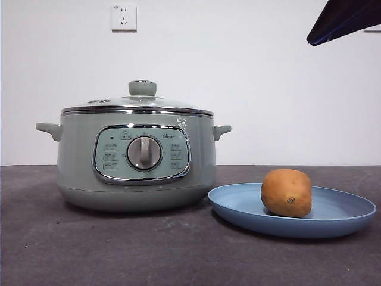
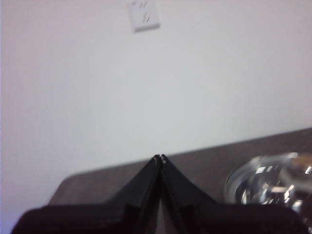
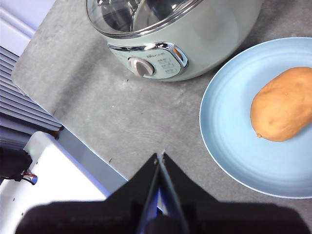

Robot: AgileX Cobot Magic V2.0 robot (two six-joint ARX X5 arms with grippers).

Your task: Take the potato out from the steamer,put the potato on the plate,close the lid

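The orange-brown potato point(image 1: 286, 192) lies on the light-blue plate point(image 1: 333, 217) to the right of the sage-green steamer point(image 1: 136, 158). The glass lid point(image 1: 141, 102) with its green knob sits on the steamer. In the right wrist view the potato point(image 3: 284, 104) rests on the plate point(image 3: 229, 131) beside the steamer point(image 3: 195, 44). My right gripper point(image 3: 160, 155) is shut and empty, high above the table near the plate. My left gripper point(image 2: 160, 158) is shut and empty, raised, with the lid point(image 2: 268, 187) lower, ahead to the right. One arm shows as a dark tip point(image 1: 345, 21) at the top right.
A white wall socket point(image 1: 124, 17) is on the wall behind the steamer. The dark grey table point(image 1: 119, 250) stretches in front of the pot. In the right wrist view the table's edge point(image 3: 73, 131) and white equipment point(image 3: 53, 190) lie beside it.
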